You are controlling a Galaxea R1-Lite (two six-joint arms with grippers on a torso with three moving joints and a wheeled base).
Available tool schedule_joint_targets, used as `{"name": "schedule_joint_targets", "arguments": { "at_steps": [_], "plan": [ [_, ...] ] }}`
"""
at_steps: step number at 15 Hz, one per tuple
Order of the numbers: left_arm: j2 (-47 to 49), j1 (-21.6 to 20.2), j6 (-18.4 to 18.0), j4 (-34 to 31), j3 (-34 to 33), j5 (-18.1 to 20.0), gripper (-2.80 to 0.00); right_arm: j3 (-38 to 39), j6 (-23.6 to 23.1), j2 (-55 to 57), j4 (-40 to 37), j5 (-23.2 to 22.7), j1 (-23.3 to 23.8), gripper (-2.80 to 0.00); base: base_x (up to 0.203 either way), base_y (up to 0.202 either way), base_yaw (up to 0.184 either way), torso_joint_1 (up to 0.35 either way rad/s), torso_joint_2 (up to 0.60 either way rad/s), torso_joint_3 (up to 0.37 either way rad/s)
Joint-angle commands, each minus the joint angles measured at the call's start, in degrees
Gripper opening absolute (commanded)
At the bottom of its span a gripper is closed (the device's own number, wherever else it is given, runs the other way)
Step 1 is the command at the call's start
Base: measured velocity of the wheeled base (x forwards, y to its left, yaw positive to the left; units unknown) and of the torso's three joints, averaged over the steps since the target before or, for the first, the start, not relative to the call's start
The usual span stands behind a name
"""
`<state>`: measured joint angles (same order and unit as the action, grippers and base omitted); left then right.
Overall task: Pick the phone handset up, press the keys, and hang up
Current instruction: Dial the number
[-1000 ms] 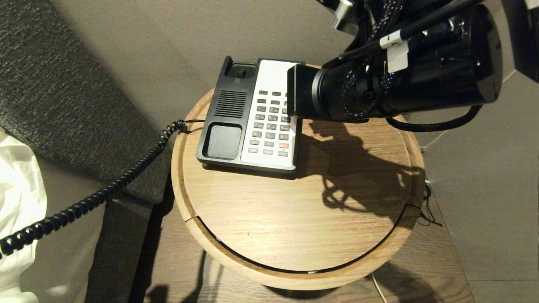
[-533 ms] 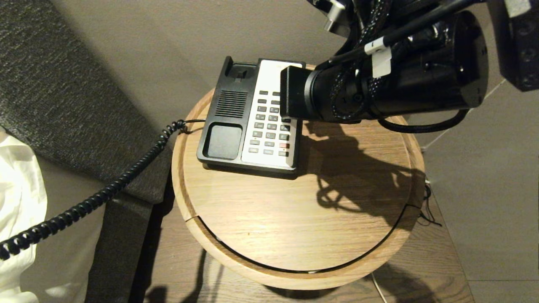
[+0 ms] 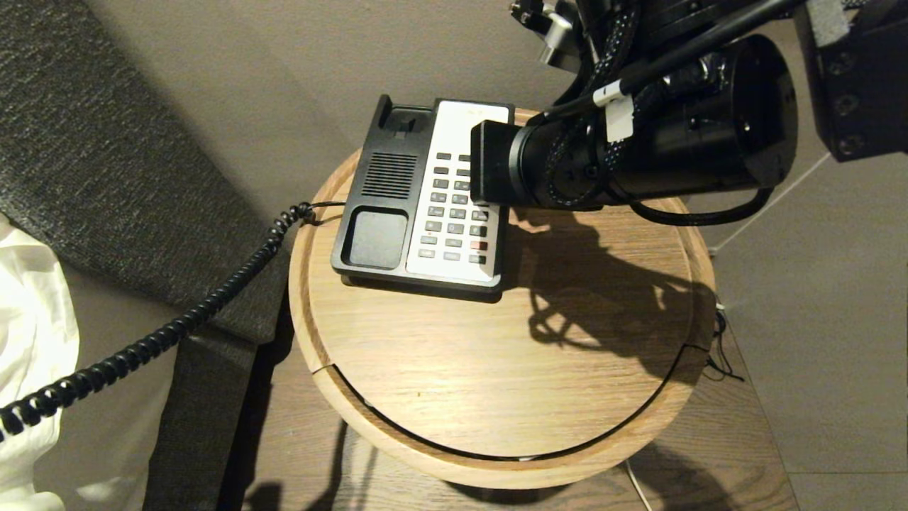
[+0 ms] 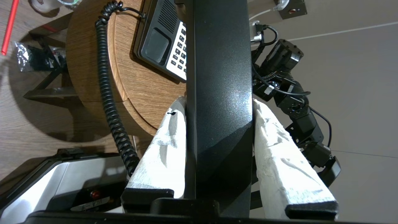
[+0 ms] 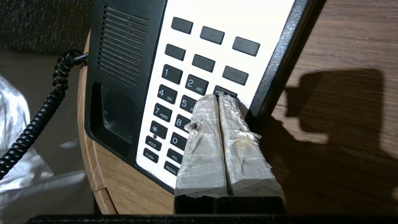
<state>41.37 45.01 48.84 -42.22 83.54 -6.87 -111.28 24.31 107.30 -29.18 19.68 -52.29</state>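
The phone handset (image 4: 217, 77) is a long glossy black bar, off its cradle and clamped between the white-wrapped fingers of my left gripper (image 4: 219, 102). Its coiled cord (image 3: 177, 326) runs from the phone base (image 3: 386, 191) off the table's left side. In the head view the handset and left gripper are out of sight. The keys (image 5: 174, 93) sit in the white faceplate. My right gripper (image 5: 218, 96) is shut, fingers pressed together, with its tips on the key right of the 2. My right arm (image 3: 638, 156) covers the right part of the keypad in the head view.
The phone stands at the back of a round wooden table (image 3: 496, 369) with a raised rim. A dark upholstered panel (image 3: 106, 142) and white cloth (image 3: 28, 319) lie to the left. A grey wall is on the right.
My right arm has edged slightly left over the keypad. The phone base, cord and table have not moved.
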Motion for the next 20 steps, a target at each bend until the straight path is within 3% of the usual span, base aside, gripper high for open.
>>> {"name": "schedule_joint_targets", "arguments": {
  "at_steps": [1, 12, 20],
  "plan": [
    [-0.15, -0.01, 0.3, -0.24, -0.22, -0.08, -2.8, 0.01, -0.06, 0.09, 0.15, 0.1, 0.43, -2.8, 0.0, 0.0, 0.0, 0.0, 0.0, 0.0],
    [-0.68, -0.01, 0.3, -0.24, -1.1, -0.08, -2.8, 0.04, -2.3, 0.48, 1.08, 0.19, 1.4, -2.8, 0.0, 0.0, 0.0, 0.0, 0.0, 0.0],
    [-1.3, -0.2, 0.3, -0.24, -2.12, 0.28, -2.8, 0.01, -0.29, -3.06, -0.62, -0.87, 0.92, -2.8, 0.0, 0.0, 0.0, 0.0, 0.0, 0.0]
  ]
}}
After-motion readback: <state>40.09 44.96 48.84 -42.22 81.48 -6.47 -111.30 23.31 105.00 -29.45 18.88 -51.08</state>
